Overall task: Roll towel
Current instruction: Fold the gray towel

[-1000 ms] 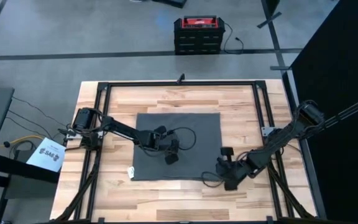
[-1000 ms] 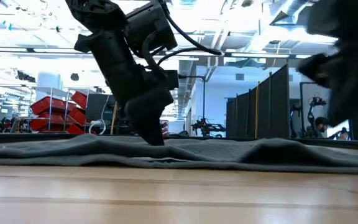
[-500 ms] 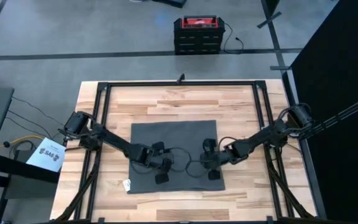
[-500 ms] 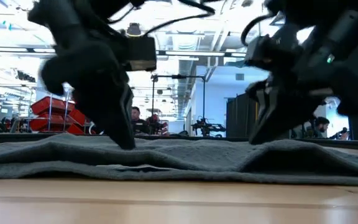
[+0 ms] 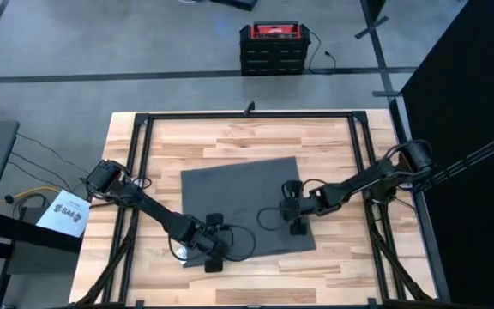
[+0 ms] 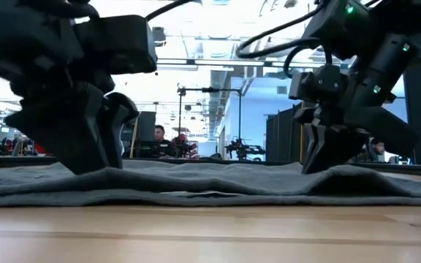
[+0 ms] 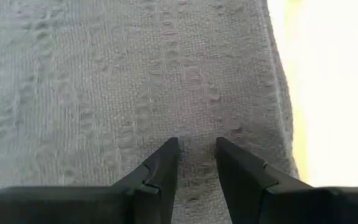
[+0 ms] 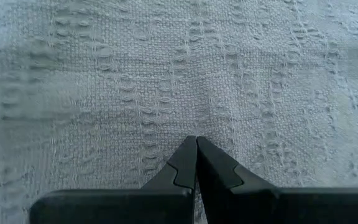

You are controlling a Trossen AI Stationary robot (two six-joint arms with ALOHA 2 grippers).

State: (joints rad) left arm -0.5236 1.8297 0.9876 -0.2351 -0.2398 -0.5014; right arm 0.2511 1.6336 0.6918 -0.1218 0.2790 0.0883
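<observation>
Table point(image 5: 230, 137): one wood top, one towel point(image 5: 230, 193) lying flat and slightly skewed near its middle-front, no roll started by the look of it. Towel is dark grey, single layer, with low wrinkles showing in the low view point(image 6: 210, 188). Two arms, both down on the cloth. Left gripper point(image 5: 213, 255) sits at the towel's front-left corner, right by the edge; wrist view shows its fingertips point(image 7: 166, 152) a narrow gap apart, tips on the weave, nothing pinched between them that I can see, with the towel edge and bare table just beside. My read: it is placed there to catch the near hem to begin the roll. Right gripper point(image 5: 294, 219) is on the towel's right part, inboard of the edge; its fingers point(image 8: 188, 158) are closed together, tips pressed on the fabric, no fold visibly caught. Likely pinning or dragging the cloth so it stays put. Count: one towel, two grippers, zero folds.
</observation>
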